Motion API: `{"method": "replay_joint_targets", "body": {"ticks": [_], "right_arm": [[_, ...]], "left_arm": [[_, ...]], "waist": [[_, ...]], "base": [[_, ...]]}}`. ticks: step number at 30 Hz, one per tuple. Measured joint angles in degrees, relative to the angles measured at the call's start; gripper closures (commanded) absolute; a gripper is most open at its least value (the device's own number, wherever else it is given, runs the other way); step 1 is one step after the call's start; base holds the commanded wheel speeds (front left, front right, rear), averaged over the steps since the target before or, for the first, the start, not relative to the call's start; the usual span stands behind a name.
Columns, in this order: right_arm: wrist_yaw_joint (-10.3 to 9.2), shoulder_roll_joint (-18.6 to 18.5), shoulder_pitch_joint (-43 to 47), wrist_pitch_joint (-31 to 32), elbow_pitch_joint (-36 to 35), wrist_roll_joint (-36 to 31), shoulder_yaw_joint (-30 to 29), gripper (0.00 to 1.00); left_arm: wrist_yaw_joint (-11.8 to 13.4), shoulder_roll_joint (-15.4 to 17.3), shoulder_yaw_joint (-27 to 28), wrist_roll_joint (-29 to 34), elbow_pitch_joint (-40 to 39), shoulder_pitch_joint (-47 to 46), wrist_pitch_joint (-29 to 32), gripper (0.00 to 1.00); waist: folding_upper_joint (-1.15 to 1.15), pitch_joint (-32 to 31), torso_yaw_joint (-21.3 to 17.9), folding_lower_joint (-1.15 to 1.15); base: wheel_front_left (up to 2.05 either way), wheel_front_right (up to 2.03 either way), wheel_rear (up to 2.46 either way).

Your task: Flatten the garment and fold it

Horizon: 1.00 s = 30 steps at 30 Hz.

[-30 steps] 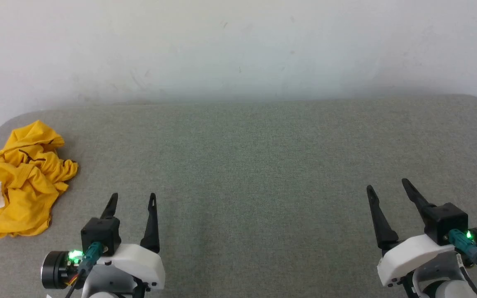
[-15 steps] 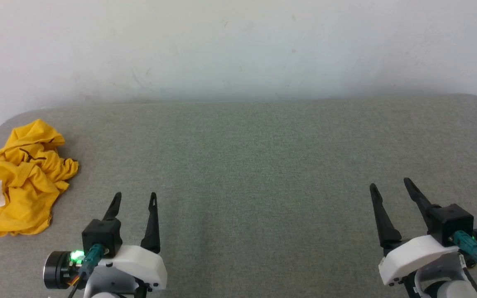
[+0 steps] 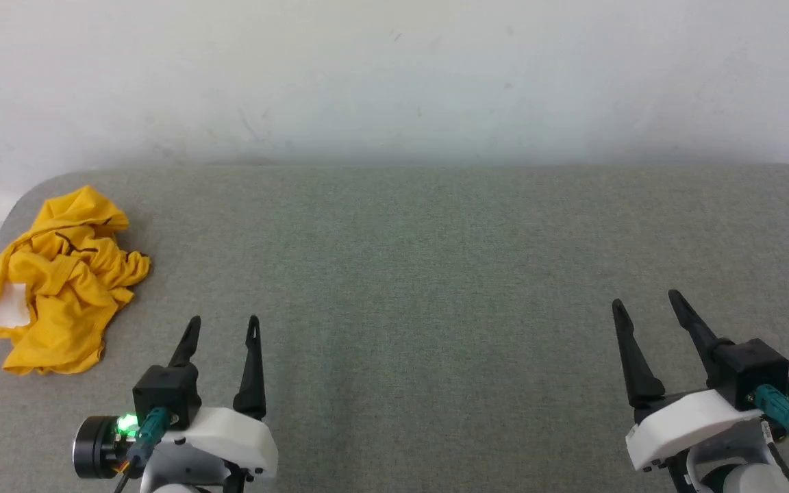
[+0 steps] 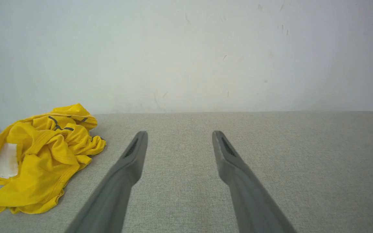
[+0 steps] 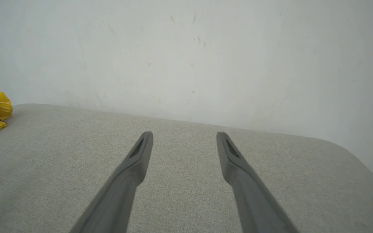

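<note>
Nearest to me, the left claw (image 3: 223, 320) and the right claw (image 3: 645, 298) hover well above the grey cloth-covered counter (image 3: 435, 274), well apart from each other, each with its dark fingers spread wide and gripping nothing. Further back, out past the left claw, the yellow garment (image 3: 59, 281) lies crumpled in a heap by the counter's left edge, a white patch showing. Behind everything stands a scuffed white wall (image 3: 394, 82).

Place: bare indoor workstation, kind unclear
Table (image 3: 435, 239): grey cloth top, rounded corners
Wall (image 3: 394, 68): white, scuffed
</note>
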Motion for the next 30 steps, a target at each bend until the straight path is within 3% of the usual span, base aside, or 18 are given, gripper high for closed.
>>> {"method": "replay_joint_targets", "body": {"ticks": [30], "right_arm": [[0.0,0.0,0.5,-3.6,0.7,1.6,0.8,0.0]], "left_arm": [[0.7,0.0,-1.0,-1.4,0.0,0.7,-3.7,0.0]], "waist": [[0.0,-0.6,8.9,0.0]], "base": [[0.0,0.0,0.0]]}}
